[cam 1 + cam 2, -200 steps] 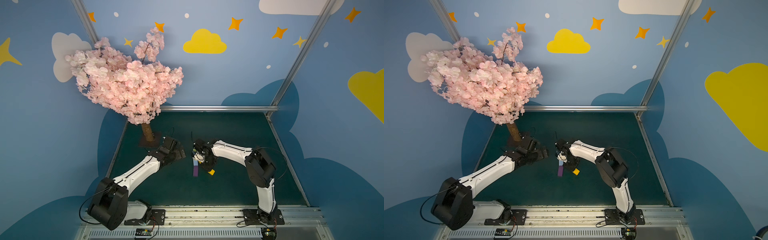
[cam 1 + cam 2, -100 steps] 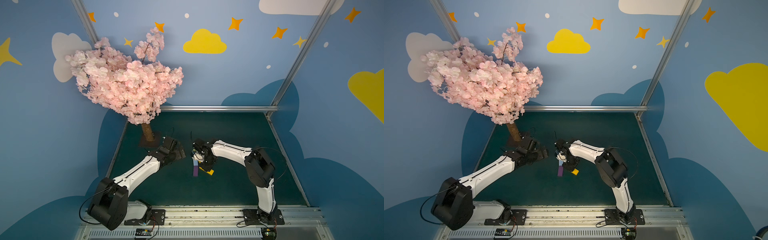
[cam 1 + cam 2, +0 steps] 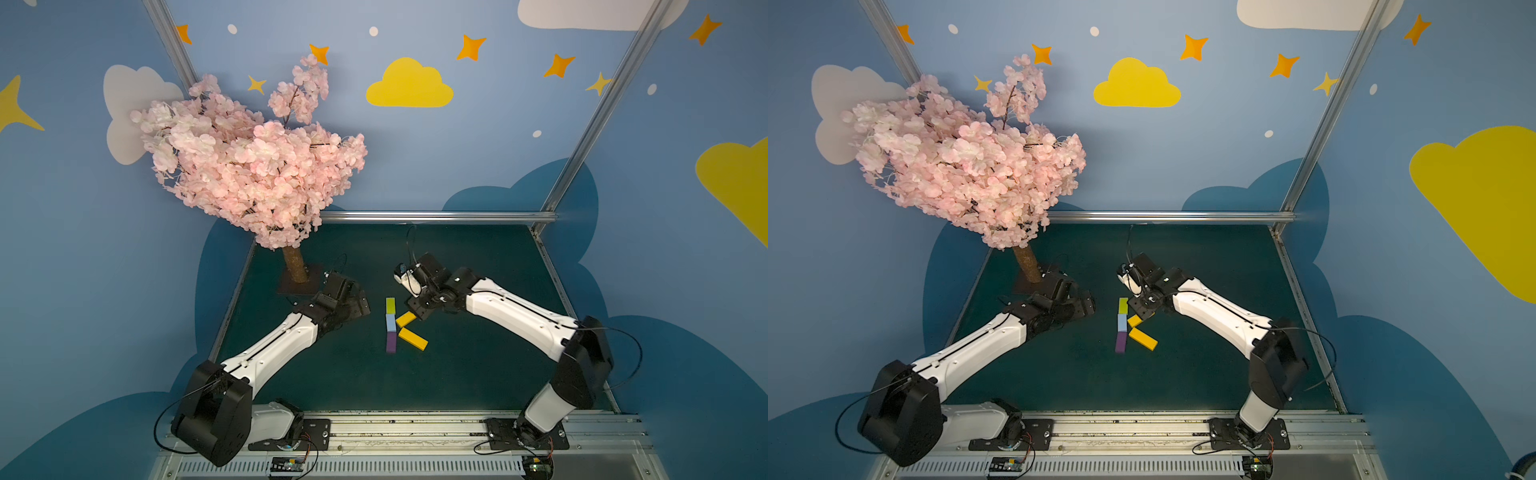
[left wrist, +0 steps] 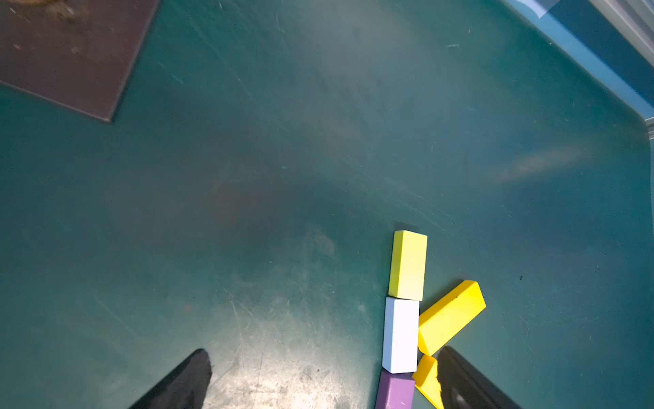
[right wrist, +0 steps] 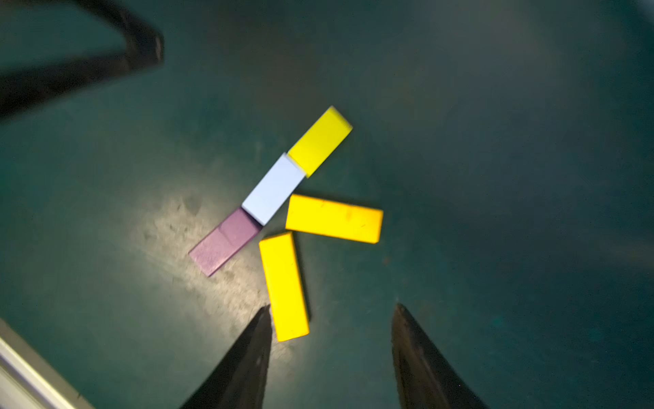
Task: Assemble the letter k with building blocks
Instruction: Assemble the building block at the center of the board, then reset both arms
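Note:
The building blocks lie flat mid-table as a letter k. Lime-green (image 3: 390, 305), light-blue (image 3: 390, 323) and purple (image 3: 391, 343) blocks form the stem. Two orange-yellow blocks, upper (image 3: 405, 319) and lower (image 3: 413, 338), slant off its right side. My right gripper (image 3: 417, 311) hangs open above the K's upper right, partly hiding the upper arm's end. In the right wrist view my right gripper (image 5: 332, 307) holds nothing, and the end of an orange-yellow block (image 5: 285, 285) shows beside one finger (image 5: 247, 354). My left gripper (image 3: 360, 306) stands wide open left of the stem, holding nothing (image 4: 323, 350).
A pink blossom tree (image 3: 249, 166) stands at the back left on a dark base plate (image 3: 299, 284), close behind my left arm. A metal rail (image 3: 436, 217) closes the back of the green mat, and blue walls stand on both sides.
My right gripper has opened and drawn up and back from the blocks, uncovering both orange-yellow arms. The left arm has moved only slightly.

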`<state>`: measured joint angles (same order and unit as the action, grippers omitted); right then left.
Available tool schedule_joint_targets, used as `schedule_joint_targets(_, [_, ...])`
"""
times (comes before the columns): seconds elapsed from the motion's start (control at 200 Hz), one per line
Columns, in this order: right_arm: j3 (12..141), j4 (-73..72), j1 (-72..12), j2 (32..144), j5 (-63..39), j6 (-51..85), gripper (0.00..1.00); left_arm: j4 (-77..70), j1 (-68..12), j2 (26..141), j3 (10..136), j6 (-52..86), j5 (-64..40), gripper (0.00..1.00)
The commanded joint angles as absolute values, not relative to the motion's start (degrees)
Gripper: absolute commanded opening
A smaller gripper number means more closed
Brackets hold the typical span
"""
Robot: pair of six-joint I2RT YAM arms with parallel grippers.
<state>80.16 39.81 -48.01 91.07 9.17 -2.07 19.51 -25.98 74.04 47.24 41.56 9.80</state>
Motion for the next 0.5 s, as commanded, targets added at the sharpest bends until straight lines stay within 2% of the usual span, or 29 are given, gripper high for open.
schedule_joint_targets(0.0, [74.5, 33.3, -46.2, 84.9, 18.4, 2.8, 0.69, 19.8, -25.9, 70.9, 48.3, 39.2, 13.6, 1.00])
schedule_joint_targets(0.04, [72.2, 31.7, -44.9, 82.2, 21.3, 4.6, 0.76, 19.6, -25.8, 70.1, 48.1, 38.5, 14.7, 1.00])
schedule_joint_targets(0.325, [53.0, 27.7, -34.1, 62.6, 37.2, 15.0, 0.92, 18.0, -26.0, 66.4, 44.9, 35.0, 22.2, 1.00])
schedule_joint_targets(0.496, [34.6, 12.5, -30.2, 46.5, 45.1, 16.1, 0.93, 19.2, -25.8, 65.1, 44.0, 35.5, 32.1, 1.00])
